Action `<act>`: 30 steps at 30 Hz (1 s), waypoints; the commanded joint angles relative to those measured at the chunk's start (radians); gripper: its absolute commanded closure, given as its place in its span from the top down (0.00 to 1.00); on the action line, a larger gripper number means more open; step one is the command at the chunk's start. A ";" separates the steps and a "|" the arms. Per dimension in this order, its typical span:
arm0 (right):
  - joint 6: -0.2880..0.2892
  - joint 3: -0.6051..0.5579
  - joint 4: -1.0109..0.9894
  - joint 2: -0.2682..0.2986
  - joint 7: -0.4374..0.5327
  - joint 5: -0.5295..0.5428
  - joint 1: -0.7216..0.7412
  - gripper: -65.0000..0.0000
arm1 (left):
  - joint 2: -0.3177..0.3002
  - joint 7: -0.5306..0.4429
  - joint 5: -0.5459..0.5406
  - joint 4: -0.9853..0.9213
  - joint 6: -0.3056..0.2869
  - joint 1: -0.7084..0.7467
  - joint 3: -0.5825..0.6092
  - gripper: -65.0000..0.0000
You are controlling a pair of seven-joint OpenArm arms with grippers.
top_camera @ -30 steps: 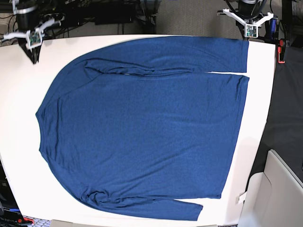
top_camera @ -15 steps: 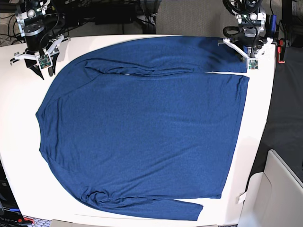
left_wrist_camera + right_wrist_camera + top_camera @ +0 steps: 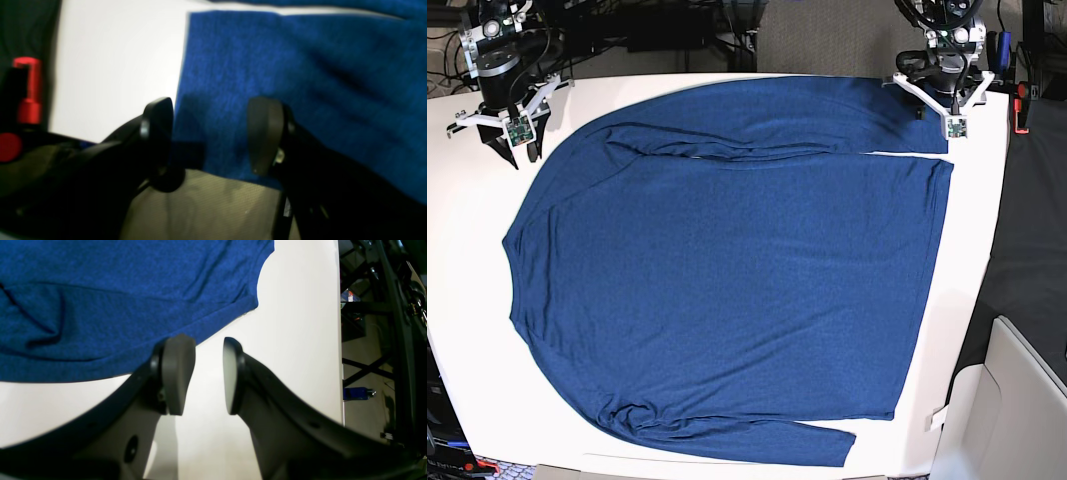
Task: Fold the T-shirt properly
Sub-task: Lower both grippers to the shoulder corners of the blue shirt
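The T-shirt [image 3: 727, 270] lies spread flat on the white table [image 3: 467, 300], its body filling most of the surface, one long sleeve folded along the far edge and the other along the near edge. No fold of the body is made yet, so the step in hand looks like the first grasp, with both arms placed at the far side of the shirt.

The left gripper [image 3: 210, 133] hangs over the cuff end of the far sleeve, at the shirt's far corner by the hem. Its fingers [image 3: 263, 133] are parted, one over the blue knit and the other at the cuff's edge, where cloth meets bare table; nothing is between them. The right gripper [image 3: 200, 373] is at the shirt's far shoulder, beside the curved edge of the cloth. Its fingers [image 3: 176, 373] are also spread, one at the fabric's border and the other over bare table, holding nothing.

The next move likely calls for each gripper to pinch the thin fabric at its edge, catching a firm bite of cloth, then both lifting together and carrying the far side toward the shirt's middle. An uneven lift could skew the fold.
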 commanded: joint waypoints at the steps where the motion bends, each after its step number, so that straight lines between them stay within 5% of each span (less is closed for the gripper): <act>1: -0.008 0.009 0.015 0.010 0.021 0.000 -0.004 0.29 | -0.012 -0.003 -0.033 -0.005 0.003 0.003 -0.005 0.53; 10: -0.008 0.010 0.015 0.010 0.021 0.000 -0.004 0.29 | -0.097 -0.003 -0.324 -0.068 0.003 0.025 0.002 0.52; 19: -0.008 0.052 0.015 -0.016 0.019 0.000 -0.042 0.29 | -0.124 -0.003 -0.418 -0.066 -0.112 0.043 -0.007 0.01; 25: -0.008 0.064 0.015 -0.019 0.001 0.000 -0.090 0.29 | -0.124 -0.003 -0.418 -0.060 -0.112 0.043 -0.007 0.00; 30: -0.005 0.046 0.014 -0.037 -0.202 0.067 0.007 0.29 | -0.124 -0.003 -0.418 -0.060 -0.112 0.043 -0.007 0.00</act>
